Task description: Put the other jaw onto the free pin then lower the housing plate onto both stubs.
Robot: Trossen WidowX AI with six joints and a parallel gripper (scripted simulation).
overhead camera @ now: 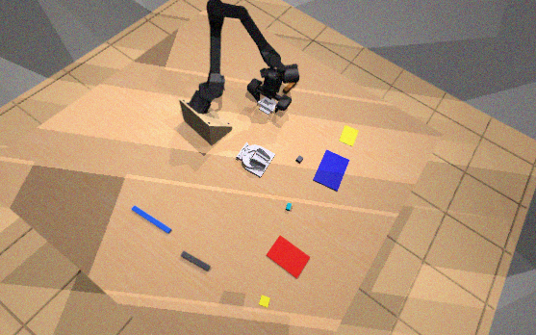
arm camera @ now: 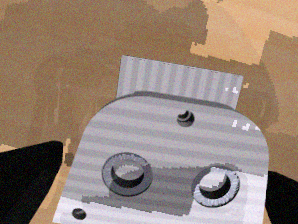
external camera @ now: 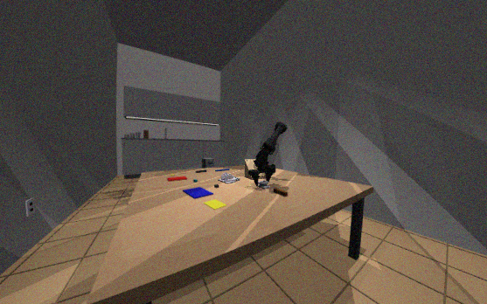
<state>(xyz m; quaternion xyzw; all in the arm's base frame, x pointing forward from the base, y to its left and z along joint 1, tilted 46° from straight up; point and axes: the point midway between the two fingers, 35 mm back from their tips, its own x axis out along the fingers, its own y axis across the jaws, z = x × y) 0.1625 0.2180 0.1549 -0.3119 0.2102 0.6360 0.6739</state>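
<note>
Spotting the claw (overhead camera: 268, 107) (external camera: 262, 183) (arm camera: 165, 168) open around the grey plate (overhead camera: 267, 105) (external camera: 263, 184) (arm camera: 150, 117), gripping nothing. We see the white mechanism (overhead camera: 257, 160) (external camera: 229, 178) nearby, meshing unclear. Risks: an off-centre close could skew the plate; a shallow grip could drop it; misaligned holes could jam on stubs.
</note>
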